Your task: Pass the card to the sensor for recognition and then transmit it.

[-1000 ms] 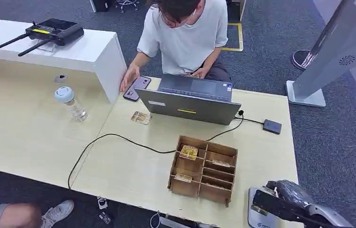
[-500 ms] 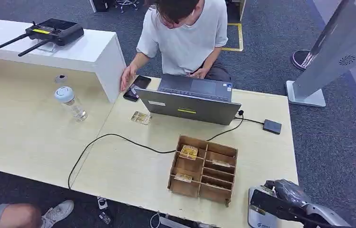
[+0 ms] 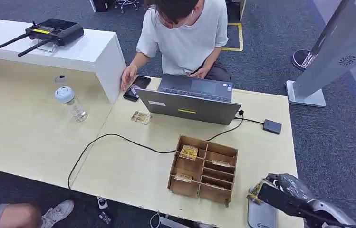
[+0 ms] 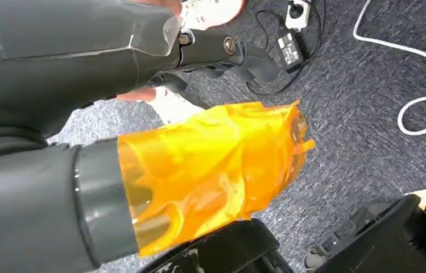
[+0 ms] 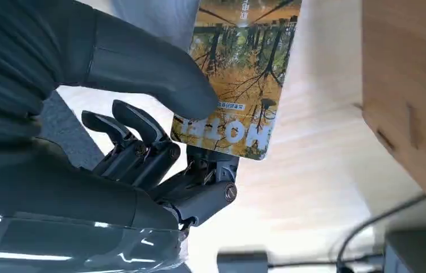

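Observation:
My right hand (image 3: 285, 194) is low at the table's front right corner, just above the grey-white sensor pad (image 3: 260, 217). It pinches a card (image 5: 244, 74) printed with an autumn forest between the thumb (image 5: 148, 71) and the dark fingers (image 5: 142, 142). The card's yellow edge (image 3: 254, 194) pokes out toward the wooden box (image 3: 185, 138). Up close, the pale tabletop lies beyond the card. My left hand (image 4: 210, 48) hangs over the carpet beside an orange film wrap (image 4: 210, 165), its fingers loose and holding nothing.
The compartmented wooden box, with cards (image 3: 188, 152) in some slots, stands left of my right hand. Behind it are a laptop (image 3: 190, 102), a black cable (image 3: 119, 137), a small black device (image 3: 272, 126) and a loose card (image 3: 141, 118). A person (image 3: 185, 33) sits at the laptop, hand by a phone (image 3: 135, 88). A bottle (image 3: 72, 103) stands left.
My right hand has lifted slightly off the sensor pad, and the card's yellow edge now shows at its front. The phone's screen went dark.

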Motion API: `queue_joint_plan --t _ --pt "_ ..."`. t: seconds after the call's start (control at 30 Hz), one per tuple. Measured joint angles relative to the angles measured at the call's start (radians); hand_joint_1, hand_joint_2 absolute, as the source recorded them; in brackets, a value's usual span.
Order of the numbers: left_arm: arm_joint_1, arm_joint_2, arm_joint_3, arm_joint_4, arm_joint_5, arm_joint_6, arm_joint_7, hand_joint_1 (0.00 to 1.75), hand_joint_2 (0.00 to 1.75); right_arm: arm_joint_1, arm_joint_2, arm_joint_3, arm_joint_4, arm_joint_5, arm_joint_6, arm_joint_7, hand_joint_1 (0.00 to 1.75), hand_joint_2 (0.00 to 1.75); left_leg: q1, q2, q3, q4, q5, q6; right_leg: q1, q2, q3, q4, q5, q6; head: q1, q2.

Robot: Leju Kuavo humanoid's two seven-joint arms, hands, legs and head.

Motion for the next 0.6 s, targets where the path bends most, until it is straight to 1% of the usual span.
queue_joint_plan --t 0.17,0.33,0.43,0.6 --pt "0.001 -0.002 0.008 0.000 0.014 0.004 0.000 0.00 0.00 0.026 0.003 -0.049 -0.058 0.008 -0.060 -0.020 1.75 1.75 0.000 0.000 0.000 0.000 0.000 0.000 0.000 0.000 0.000 0.000 0.000 0.000 0.000 0.000" --pt "0.001 -0.008 0.025 0.000 0.026 0.008 0.000 0.00 0.00 0.052 0.021 -0.102 -0.129 0.022 -0.115 -0.062 1.75 1.75 0.000 0.000 0.000 0.000 0.000 0.000 0.000 0.000 0.000 0.000 0.000 0.000 0.000 0.000" --pt "0.001 -0.009 0.029 0.000 0.030 0.009 -0.002 0.00 0.00 0.059 0.041 -0.123 -0.170 0.035 -0.142 -0.090 1.75 1.75 0.000 0.000 0.000 0.000 0.000 0.000 0.000 0.000 0.000 0.000 0.000 0.000 0.000 0.000" --pt "0.001 -0.015 0.037 0.000 0.031 0.009 -0.003 0.00 0.00 0.064 0.095 -0.140 -0.225 0.074 -0.173 -0.147 1.75 1.75 0.000 0.000 0.000 0.000 0.000 0.000 0.000 0.000 0.000 0.000 0.000 0.000 0.000 0.000"
